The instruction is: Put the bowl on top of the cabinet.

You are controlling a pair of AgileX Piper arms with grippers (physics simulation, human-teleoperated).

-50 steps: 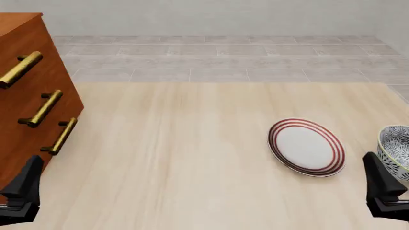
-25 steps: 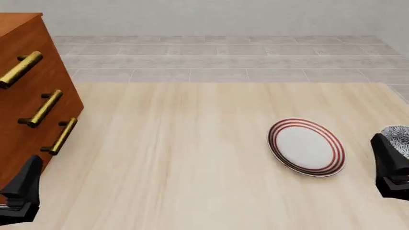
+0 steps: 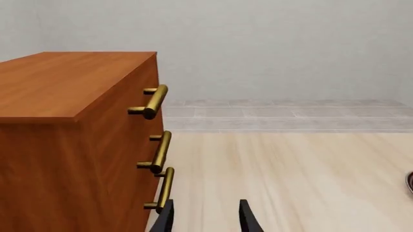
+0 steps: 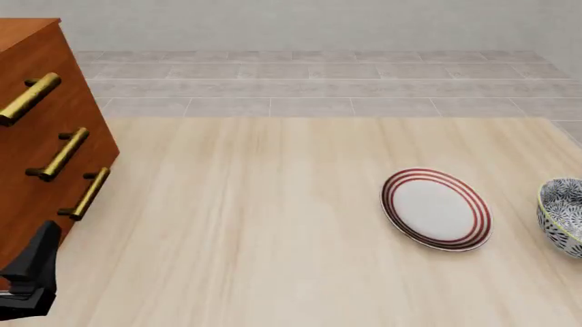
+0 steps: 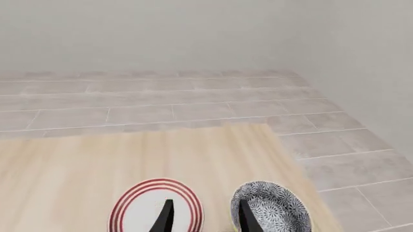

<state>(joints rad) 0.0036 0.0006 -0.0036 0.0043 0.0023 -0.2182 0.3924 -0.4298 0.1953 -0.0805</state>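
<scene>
Your desk (image 4: 272,225) carries one bowl (image 4: 562,216) at its right edge beside one plate (image 4: 437,208), one cabinet (image 4: 37,143) far left, three handles. Both claws (image 3: 205,220) (image 5: 203,215) stand released.

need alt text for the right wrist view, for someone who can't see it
Seen from above, the right gripper's two dark fingertips are spread open over a pale wooden table, with a white plate with red rings and a blue-patterned bowl side by side below them. Beyond the table lie grey floor tiles and a plain wall.
</scene>
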